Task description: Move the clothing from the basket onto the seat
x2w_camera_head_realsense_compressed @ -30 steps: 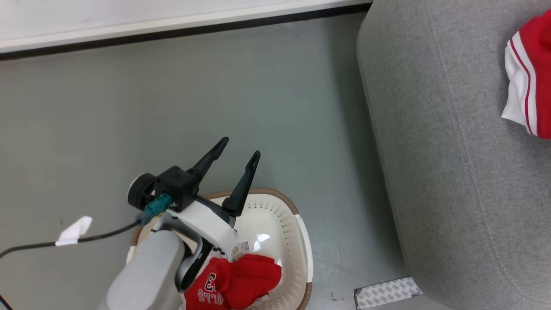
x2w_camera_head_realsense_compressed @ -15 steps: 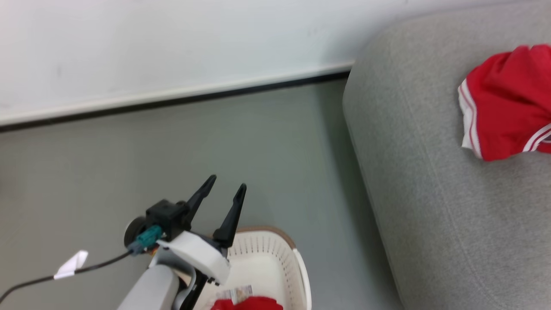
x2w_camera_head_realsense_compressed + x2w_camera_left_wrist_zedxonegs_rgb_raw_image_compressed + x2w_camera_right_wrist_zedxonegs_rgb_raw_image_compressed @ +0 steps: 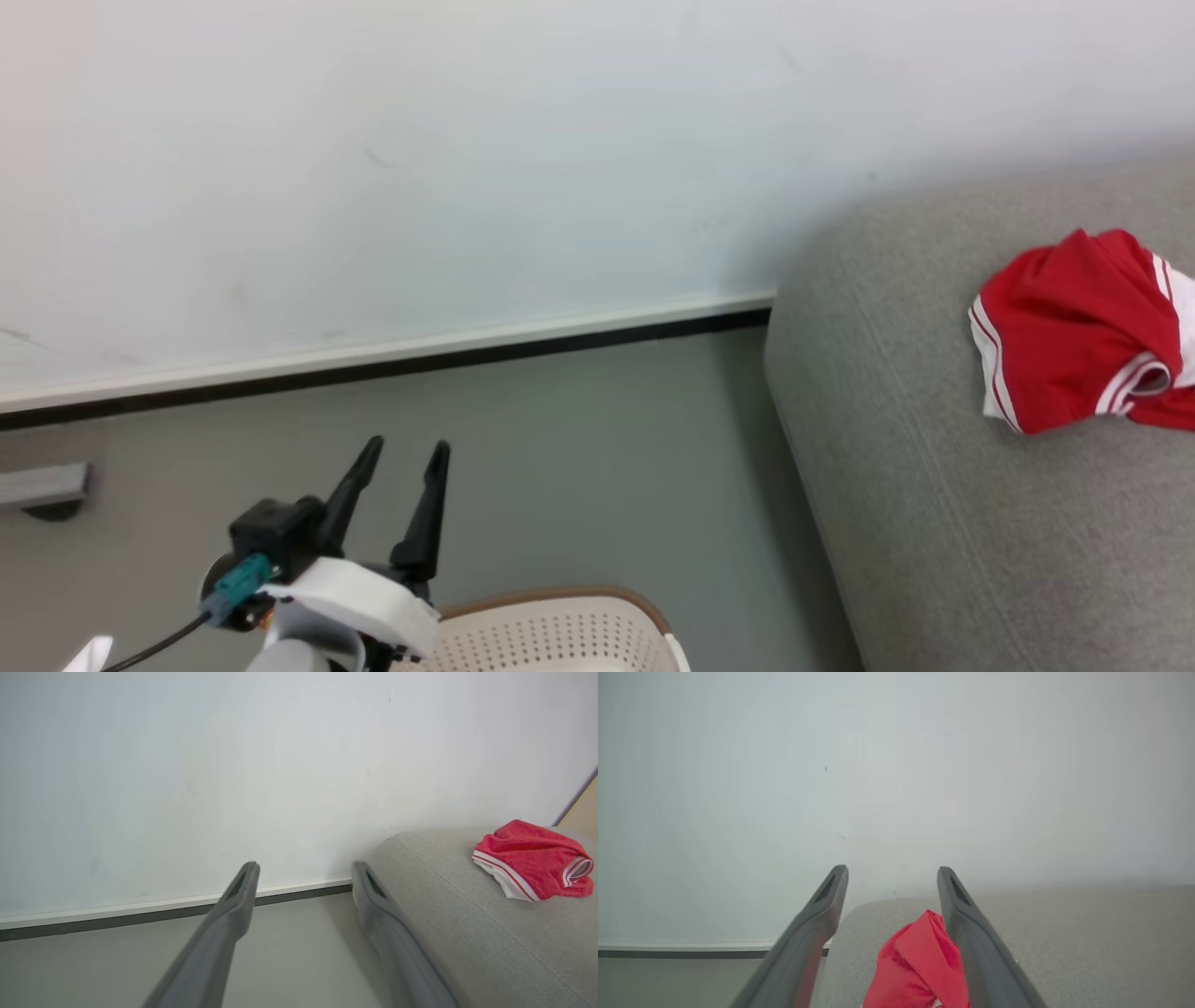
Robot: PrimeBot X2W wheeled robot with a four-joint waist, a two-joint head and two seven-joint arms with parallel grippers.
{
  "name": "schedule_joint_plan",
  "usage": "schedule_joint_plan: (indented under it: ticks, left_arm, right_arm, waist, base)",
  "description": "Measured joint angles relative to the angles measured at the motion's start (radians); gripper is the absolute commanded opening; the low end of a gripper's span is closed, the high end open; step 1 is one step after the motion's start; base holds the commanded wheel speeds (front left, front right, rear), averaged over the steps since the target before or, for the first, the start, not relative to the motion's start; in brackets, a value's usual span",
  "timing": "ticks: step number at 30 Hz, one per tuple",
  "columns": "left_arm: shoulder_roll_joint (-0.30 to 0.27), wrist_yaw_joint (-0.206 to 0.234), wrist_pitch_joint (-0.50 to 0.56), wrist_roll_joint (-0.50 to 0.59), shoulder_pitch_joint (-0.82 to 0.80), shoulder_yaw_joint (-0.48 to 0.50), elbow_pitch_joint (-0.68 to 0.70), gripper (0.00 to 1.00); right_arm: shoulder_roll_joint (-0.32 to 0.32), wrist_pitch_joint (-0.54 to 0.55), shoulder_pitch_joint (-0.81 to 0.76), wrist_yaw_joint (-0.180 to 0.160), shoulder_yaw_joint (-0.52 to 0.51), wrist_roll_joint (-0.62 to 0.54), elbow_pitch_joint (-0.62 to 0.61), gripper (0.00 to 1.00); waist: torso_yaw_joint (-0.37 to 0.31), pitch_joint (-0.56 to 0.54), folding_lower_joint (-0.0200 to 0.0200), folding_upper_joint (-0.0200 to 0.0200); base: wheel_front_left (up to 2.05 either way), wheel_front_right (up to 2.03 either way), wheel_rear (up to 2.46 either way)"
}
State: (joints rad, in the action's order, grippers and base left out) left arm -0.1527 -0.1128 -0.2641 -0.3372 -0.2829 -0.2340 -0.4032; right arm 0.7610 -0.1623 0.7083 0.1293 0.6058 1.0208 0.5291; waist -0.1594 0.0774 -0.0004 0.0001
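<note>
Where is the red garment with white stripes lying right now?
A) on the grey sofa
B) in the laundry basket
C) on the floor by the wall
A: the red garment lies crumpled on top of the grey sofa, well apart from the basket.

No lettering, number, brand or sign can be read in any view. The crumpled bright red fabric garment (image 3: 1064, 327), at the right edge of the head view on the light grey upholstered sofa (image 3: 934, 523), carries thin white stripes, with no legible characters. The small white tag (image 3: 91, 653) at the lower left is too small to read.
</note>
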Motion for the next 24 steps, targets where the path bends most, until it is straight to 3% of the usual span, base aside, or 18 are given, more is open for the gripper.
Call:
schedule_joint_plan:
  ticks: [4,9,14,24]
  left_arm:
    - [0.007,0.019,0.000,0.015,0.037,0.054,0.014,1.00]
    - [0.017,0.030,0.000,0.032,0.081,0.108,0.024,1.00]
    - [0.018,0.037,0.000,0.084,0.106,0.159,0.056,1.00]
    - [0.063,0.034,0.000,0.145,0.161,0.247,0.116,1.00]
  right_arm:
    - [-0.059,-0.077,-0.092,0.000,-0.046,-0.017,-0.015,1.00]
    - [-0.164,-0.098,-0.226,0.000,-0.162,-0.058,-0.087,1.00]
    - [-0.287,-0.100,-0.357,0.000,-0.317,-0.221,-0.184,1.00]
    - [-0.480,-0.100,-0.575,0.000,-0.455,-0.483,-0.311,1.00]
  waist:
    - [0.034,-0.037,0.0001,0.0001]
    - [0.076,-0.070,0.0001,0.0000]
    - [0.110,-0.086,0.0002,0.0000]
    - [0.146,-0.099,0.0003,-0.0001]
  base:
    - [0.00,0.00,0.00]
    - [0.00,0.00,0.00]
    - [0.00,0.00,0.00]
    - [0.00,0.00,0.00]
